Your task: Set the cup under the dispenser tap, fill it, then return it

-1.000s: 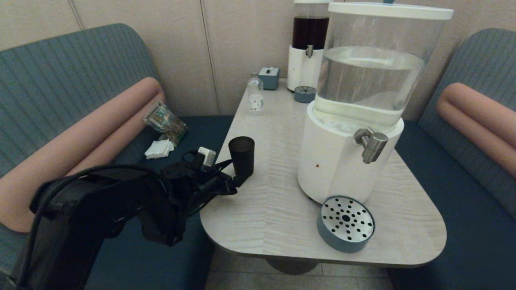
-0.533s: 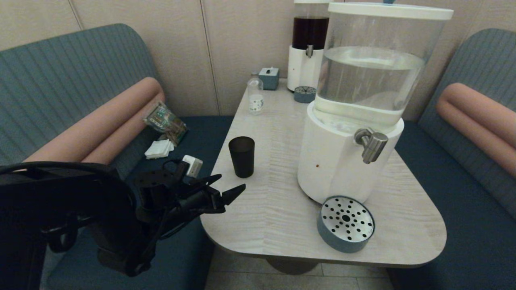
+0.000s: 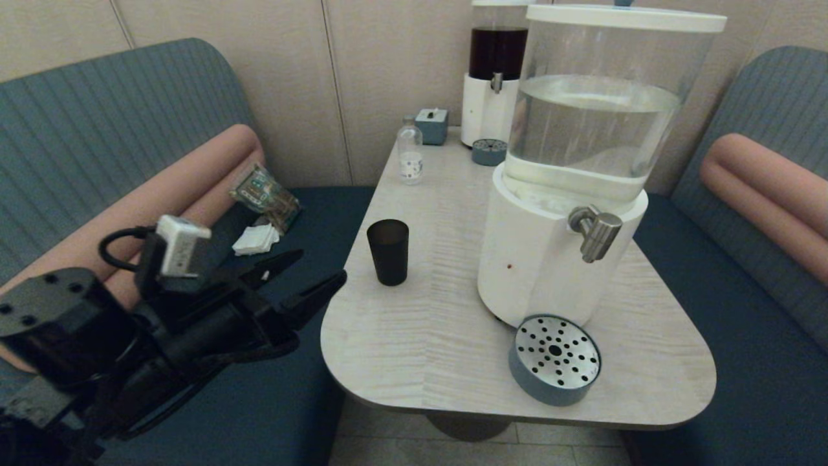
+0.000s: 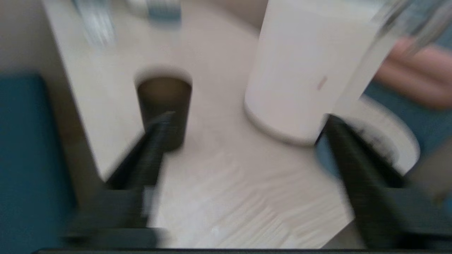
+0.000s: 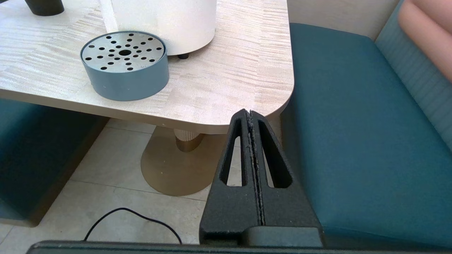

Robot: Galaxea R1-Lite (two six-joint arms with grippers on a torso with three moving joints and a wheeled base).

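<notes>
Black and empty-handed, the left gripper (image 3: 304,275) hovers off the counter's (image 3: 440,349) left edge, above the teal bench seat (image 3: 310,200), its two fingers spread wide with nothing between them. The left arm reaches in low from the near left, wrist roughly level and fingertips aimed right and a little far. In that direction, near but clearly apart from the tips, stands the cup (image 3: 388,251): upright on the counter close to its left edge, long axis vertical, open mouth up. In the left wrist view the cup (image 4: 164,109) sits ahead of one finger rather than centred in the gap, so any renewed grasp would, I judge, need the gripper to shift sideways before advancing.

Further right is the large dispenser (image 3: 569,194) with its white base and clear water tank; the dispenser tap (image 3: 596,232) juts out toward the near right, over the round perforated drip tray (image 3: 555,359). The cup is well apart from both, on the dispenser's other side. The left arm is plainly the nearer one.

The right gripper (image 5: 250,114) shows only in its own wrist view, fingers pressed together on nothing, parked low off the counter's near right corner.
</notes>
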